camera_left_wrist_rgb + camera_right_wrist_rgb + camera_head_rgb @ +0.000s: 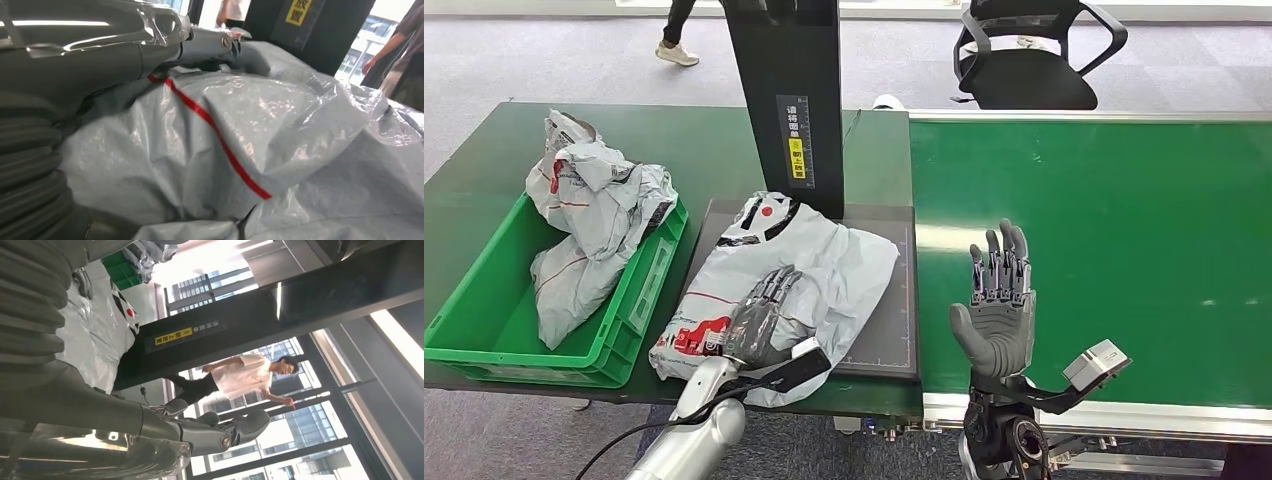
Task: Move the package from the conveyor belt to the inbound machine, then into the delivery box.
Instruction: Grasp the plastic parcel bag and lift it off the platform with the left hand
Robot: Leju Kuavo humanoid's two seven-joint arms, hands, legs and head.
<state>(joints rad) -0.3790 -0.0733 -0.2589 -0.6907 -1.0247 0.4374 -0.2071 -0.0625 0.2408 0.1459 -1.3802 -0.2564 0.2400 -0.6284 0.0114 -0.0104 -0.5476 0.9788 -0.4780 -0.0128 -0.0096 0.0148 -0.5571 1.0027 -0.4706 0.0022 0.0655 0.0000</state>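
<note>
We judge the task to be past its first leg. The package, a crumpled grey-white mailer bag with red and black print, lies on the dark platform of the inbound machine, just in front of the machine's black post, and no longer on the conveyor belt to its right. So the move from belt to machine looks done; the move into the delivery box is what is left.

Our left hand rests on the near part of the package, fingers laid along the plastic and pointing away from us. In the left wrist view the fingers lie against the wrinkled film beside a red stripe, but we cannot tell whether they have gathered any of it or are only pressing on top. We would call this the start of a grasp, not a secured one.

Our right hand stands upright over the near edge of the belt, palm open, fingers apart and straight, holding nothing.

The delivery box, a green crate on the table to the left of the platform, already holds other crumpled bags. The package must yet be lifted and carried left over the crate's near-right wall; the loose, slippery film could slide out of a shallow hold.
</note>
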